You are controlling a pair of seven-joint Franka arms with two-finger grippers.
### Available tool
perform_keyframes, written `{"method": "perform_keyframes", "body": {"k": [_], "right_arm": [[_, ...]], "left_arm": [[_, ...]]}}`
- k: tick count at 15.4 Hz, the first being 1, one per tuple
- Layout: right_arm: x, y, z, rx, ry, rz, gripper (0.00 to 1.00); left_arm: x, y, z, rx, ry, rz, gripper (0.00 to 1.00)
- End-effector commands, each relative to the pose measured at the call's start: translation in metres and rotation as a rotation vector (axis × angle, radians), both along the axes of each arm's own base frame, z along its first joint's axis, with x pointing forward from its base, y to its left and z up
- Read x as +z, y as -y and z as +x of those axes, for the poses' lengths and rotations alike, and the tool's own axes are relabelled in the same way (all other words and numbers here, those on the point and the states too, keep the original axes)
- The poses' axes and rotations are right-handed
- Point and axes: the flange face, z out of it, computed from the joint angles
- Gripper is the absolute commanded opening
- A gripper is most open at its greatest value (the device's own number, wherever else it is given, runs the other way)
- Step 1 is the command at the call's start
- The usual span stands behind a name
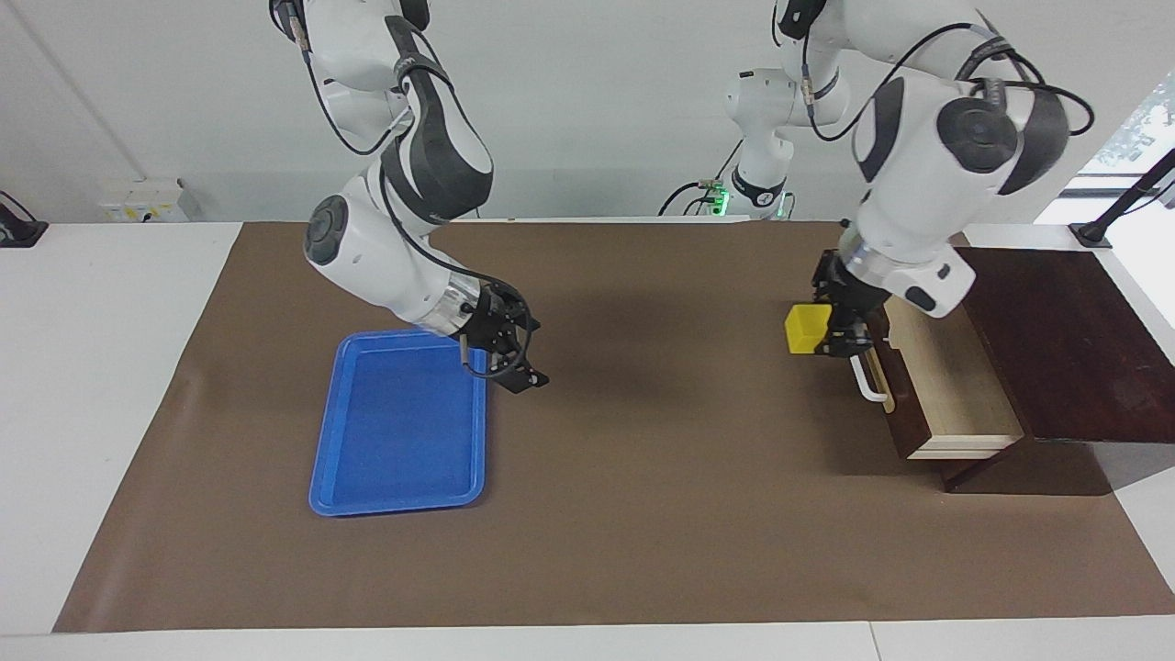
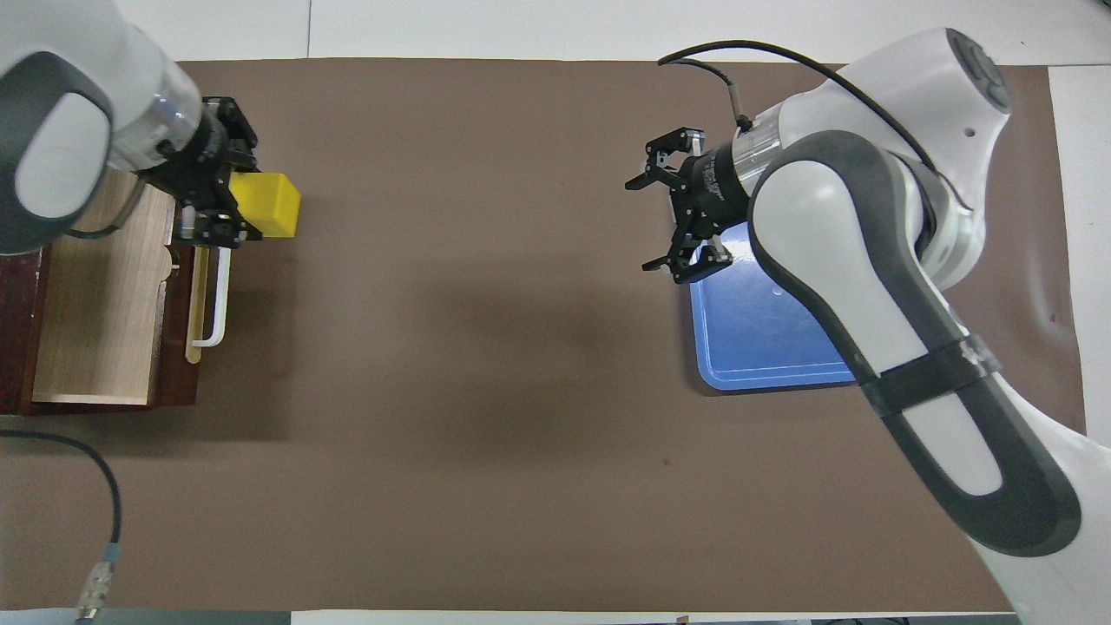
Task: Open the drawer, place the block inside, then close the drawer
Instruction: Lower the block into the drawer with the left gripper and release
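Observation:
The drawer (image 1: 950, 386) stands pulled out of its dark wooden box (image 1: 1065, 340) at the left arm's end of the table. Its pale interior (image 2: 100, 304) is bare, and its white bar handle (image 1: 867, 381) faces the table's middle. My left gripper (image 1: 823, 335) is shut on the yellow block (image 1: 808, 329) and holds it in the air over the drawer's front and handle (image 2: 217, 299). The overhead view shows the left gripper (image 2: 243, 208) and the block (image 2: 269, 204) too. My right gripper (image 1: 509, 360) is open and empty over the blue tray's edge, and shows from overhead (image 2: 653, 221).
A flat blue tray (image 1: 395, 431) lies on the brown mat (image 1: 643, 477) toward the right arm's end and holds nothing; it also shows in the overhead view (image 2: 764, 338). A cable (image 2: 95, 486) hangs from the left arm, above the table.

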Motion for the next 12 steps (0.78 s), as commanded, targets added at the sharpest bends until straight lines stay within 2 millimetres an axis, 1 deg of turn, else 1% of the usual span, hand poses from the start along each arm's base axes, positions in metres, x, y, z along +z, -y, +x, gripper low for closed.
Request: {"method": "perform_keyframes", "body": {"k": [1,3,4,5,6,8,9,12], "right_arm": [[0.029,0.054,-0.014,0.217,0.097,-0.061,1.00],[0.040,0.093,-0.021,0.412,0.165,-0.105,1.00],[0.045,0.106,-0.024,0.517,0.199,-0.129,1.00],[0.050,0.117,-0.028,0.629,0.234,-0.159,1.00],[0.055,0.124,-0.031,0.716,0.260,-0.185,1.00],[0.067,0.143,-0.035,0.870,0.320,-0.230,1.00],[0.073,0.153,-0.038,0.948,0.342,-0.246,1.00],[0.098,0.172,-0.047,1.186,0.397,-0.330,1.00]], "left_arm": [[0.002,-0.072,0.004,-0.027,-0.001,-0.028,0.00],[-0.004,-0.123,0.004,-0.078,0.008,-0.037,0.00],[-0.011,-0.139,-0.001,-0.115,0.012,-0.039,0.00],[-0.020,-0.148,-0.006,-0.131,0.030,-0.035,0.00],[-0.035,-0.158,-0.016,-0.123,0.047,-0.023,0.00],[-0.068,-0.160,-0.037,-0.114,0.082,-0.001,0.00],[-0.080,-0.169,-0.047,-0.097,0.088,0.004,0.00],[-0.096,-0.186,-0.056,-0.067,0.105,0.011,0.00]]}}
